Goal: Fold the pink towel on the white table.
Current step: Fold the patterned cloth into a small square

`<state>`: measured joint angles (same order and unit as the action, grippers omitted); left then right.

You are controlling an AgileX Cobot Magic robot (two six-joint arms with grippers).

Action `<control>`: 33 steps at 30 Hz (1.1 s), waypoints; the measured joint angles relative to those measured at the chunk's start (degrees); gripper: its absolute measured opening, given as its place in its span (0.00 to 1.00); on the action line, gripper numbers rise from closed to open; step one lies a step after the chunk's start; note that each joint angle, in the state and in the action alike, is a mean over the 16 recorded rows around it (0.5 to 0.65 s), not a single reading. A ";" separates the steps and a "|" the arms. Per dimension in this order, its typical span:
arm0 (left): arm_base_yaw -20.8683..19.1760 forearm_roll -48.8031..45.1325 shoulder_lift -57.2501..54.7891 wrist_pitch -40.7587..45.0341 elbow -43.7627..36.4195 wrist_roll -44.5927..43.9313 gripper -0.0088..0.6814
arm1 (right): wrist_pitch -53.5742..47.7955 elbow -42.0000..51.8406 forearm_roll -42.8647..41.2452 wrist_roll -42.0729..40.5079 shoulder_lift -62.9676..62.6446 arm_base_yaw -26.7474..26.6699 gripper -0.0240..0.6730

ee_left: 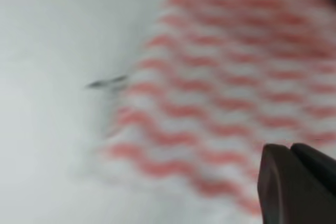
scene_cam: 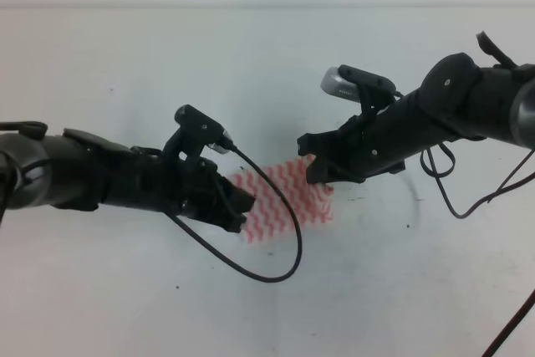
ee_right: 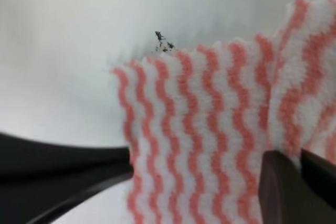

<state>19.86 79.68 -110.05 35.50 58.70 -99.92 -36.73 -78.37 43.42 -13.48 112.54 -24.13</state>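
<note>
The left gripper (scene_cam: 238,206), jaw state unreadable, and right gripper (scene_cam: 322,166), closed on a raised fold, flank the pink towel (scene_cam: 284,198), which looks partly folded on the white table (scene_cam: 251,64), with folding apparently unfinished.

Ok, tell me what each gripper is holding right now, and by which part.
Cannot be told for certain for the left gripper. Both the left gripper and right gripper sit at opposite edges of the pink towel, but only the right one visibly pinches a raised fold.

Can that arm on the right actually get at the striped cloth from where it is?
Yes: the right gripper pinches a fold at the pink towel's far edge, with nothing between them.
</note>
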 joint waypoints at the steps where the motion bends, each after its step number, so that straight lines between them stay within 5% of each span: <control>1: 0.00 0.20 -0.06 -0.67 0.04 -0.26 0.01 | -0.03 0.01 -0.02 -0.01 0.02 0.00 0.03; 33: -0.08 4.34 -3.36 -1.72 0.61 -3.46 0.01 | -0.89 -2.91 0.24 0.03 1.47 -3.41 0.03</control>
<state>19.78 84.02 -113.41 33.79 59.31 -103.38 -37.63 -81.28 43.66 -13.45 114.01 -27.54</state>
